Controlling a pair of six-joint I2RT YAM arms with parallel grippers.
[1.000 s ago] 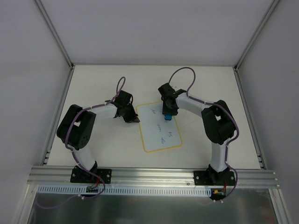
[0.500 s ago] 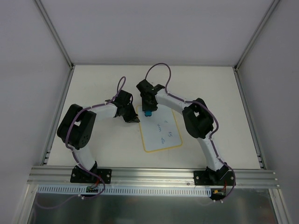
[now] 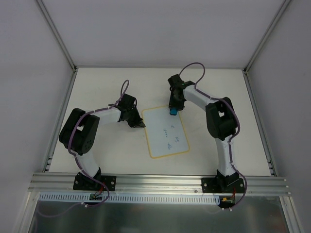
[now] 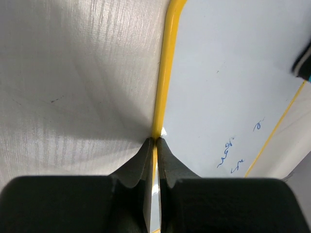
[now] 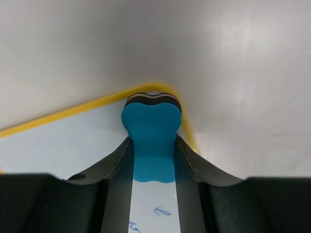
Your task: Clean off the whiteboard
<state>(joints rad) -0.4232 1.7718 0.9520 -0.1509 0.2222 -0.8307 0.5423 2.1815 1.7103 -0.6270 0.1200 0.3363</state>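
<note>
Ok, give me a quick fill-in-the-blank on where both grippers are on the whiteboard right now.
1. The right gripper is shut on a ___ eraser.
2. The eraser sits at the whiteboard's ___ right corner, seen from the arm bases.
3. The left gripper is ___, its tips at the whiteboard's left rim.

Missing words: blue; far; shut.

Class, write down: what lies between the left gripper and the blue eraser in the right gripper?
Between the left gripper and the eraser lies only the bare, unwritten upper part of the whiteboard; the top view shows it.
</note>
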